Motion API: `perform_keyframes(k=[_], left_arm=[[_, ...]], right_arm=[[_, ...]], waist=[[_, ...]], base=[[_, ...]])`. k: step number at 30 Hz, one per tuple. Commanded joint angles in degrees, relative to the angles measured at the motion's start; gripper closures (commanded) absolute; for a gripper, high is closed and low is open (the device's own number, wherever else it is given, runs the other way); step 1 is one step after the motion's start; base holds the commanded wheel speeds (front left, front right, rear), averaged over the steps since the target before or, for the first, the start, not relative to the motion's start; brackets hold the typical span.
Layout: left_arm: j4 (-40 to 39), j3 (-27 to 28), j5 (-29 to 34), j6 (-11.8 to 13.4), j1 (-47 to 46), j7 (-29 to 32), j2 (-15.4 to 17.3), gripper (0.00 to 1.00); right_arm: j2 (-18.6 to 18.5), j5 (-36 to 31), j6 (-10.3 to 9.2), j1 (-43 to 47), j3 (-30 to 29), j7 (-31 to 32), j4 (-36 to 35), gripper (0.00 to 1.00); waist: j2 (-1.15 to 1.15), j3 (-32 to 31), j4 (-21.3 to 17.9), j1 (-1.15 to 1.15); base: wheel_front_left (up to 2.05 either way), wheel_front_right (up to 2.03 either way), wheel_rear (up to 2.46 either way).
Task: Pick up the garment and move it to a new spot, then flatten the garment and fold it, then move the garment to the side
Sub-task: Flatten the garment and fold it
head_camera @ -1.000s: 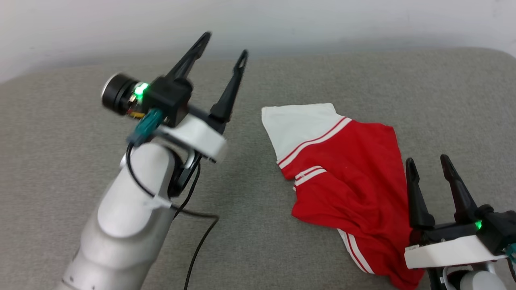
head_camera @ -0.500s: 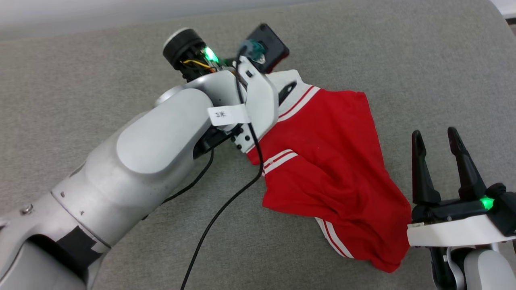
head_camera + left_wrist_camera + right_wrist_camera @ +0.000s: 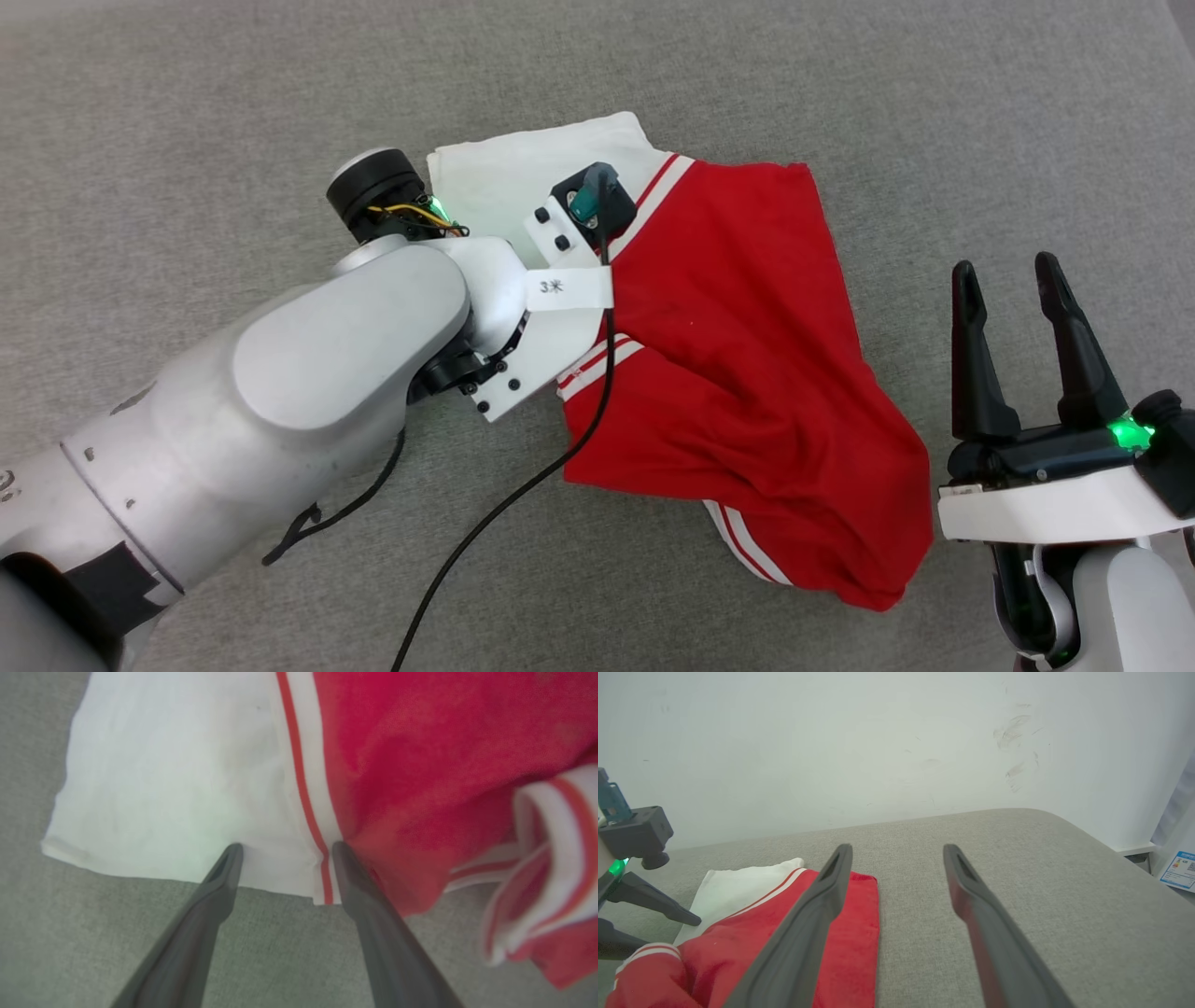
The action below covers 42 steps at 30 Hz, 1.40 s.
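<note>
In the head view, the red jersey [image 3: 747,373] lies crumpled mid-frame on the grey cushion [image 3: 934,93]. My left arm [image 3: 345,345], raised clear of it a second ago, now covers its white sleeve [image 3: 504,177]. My right claw [image 3: 1004,271] stands spread at lower right. In the left wrist view, my left claw [image 3: 285,851] is spread, tips over the sleeve's hem. In the right wrist view, the jersey lies lower left.

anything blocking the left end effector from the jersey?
Nothing visible. The open left end effector points straight at the jersey, its fingertips at the white sleeve edge, one beside the striped trim. Grey cushion lies beneath the fingers. Whether they touch the cloth cannot be told.
</note>
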Motion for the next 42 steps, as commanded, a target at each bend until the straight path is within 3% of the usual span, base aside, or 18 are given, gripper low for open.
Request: perform_keyframes(k=[1,6,7,8,9,14,18,23,30,42], left_arm=[[-0.07,-0.64,0.46,-0.10,2.13,2.00,0.39,0.00],[-1.92,-1.53,1.06,-0.28,6.55,6.24,2.57,0.00],[-2.03,-1.79,1.60,-0.28,7.82,6.87,3.02,0.10],[-2.11,-1.84,1.76,-0.28,8.07,6.93,3.08,0.69],[-2.12,-1.85,1.80,-0.28,8.21,6.91,3.10,1.00],[-1.97,-1.34,1.78,-0.07,5.98,2.32,2.69,1.00],[-3.43,-0.49,1.12,-0.07,3.34,-5.94,1.84,1.00],[-4.35,-0.25,-1.34,-0.06,1.33,-17.42,3.38,1.00],[-3.77,1.51,-3.28,0.53,4.39,-26.80,9.09,1.00],[-8.75,5.39,-9.12,9.15,16.19,-32.83,21.40,1.00]], right_arm=[[0.11,0.18,-0.04,-0.68,-0.02,-0.14,-0.22,0.00],[0.11,0.38,-0.04,-1.41,-0.10,-0.14,-0.39,0.00],[0.11,0.27,-0.04,-1.63,-0.11,-0.14,-0.35,0.00],[0.11,0.22,-0.04,-1.76,-0.08,-0.14,-0.35,0.00],[0.11,0.15,-0.04,-1.90,-0.03,-0.14,-0.32,0.00],[0.11,-0.52,-0.04,-1.46,0.02,-0.14,-0.06,0.00],[0.10,-1.08,-0.04,-0.27,-0.31,-0.14,0.27,0.00],[0.11,-2.33,-0.04,1.61,-0.90,-0.14,0.40,0.00],[0.11,-3.58,-0.04,3.51,-1.27,-0.13,0.36,0.00],[0.10,-4.56,-0.04,5.49,-2.08,-0.14,0.64,0.00]], waist=[[0.00,0.65,-0.47,0.00],[0.00,2.05,-0.87,0.00],[0.00,2.54,-0.77,0.00],[0.00,2.64,-0.71,0.00],[0.00,2.67,-0.62,0.00],[0.00,1.49,0.41,0.00],[0.00,-1.04,1.93,0.00],[0.00,-4.61,4.97,0.00],[0.00,-8.02,9.52,0.00],[0.00,-10.83,15.52,0.00]], base=[[0.00,0.00,0.00],[0.00,0.00,0.00],[0.00,0.00,0.00],[0.00,0.00,0.00],[0.00,0.00,0.00],[0.00,0.00,0.00],[0.00,0.00,0.00],[0.00,0.00,0.00],[0.00,0.00,0.00],[0.00,0.00,0.00]])
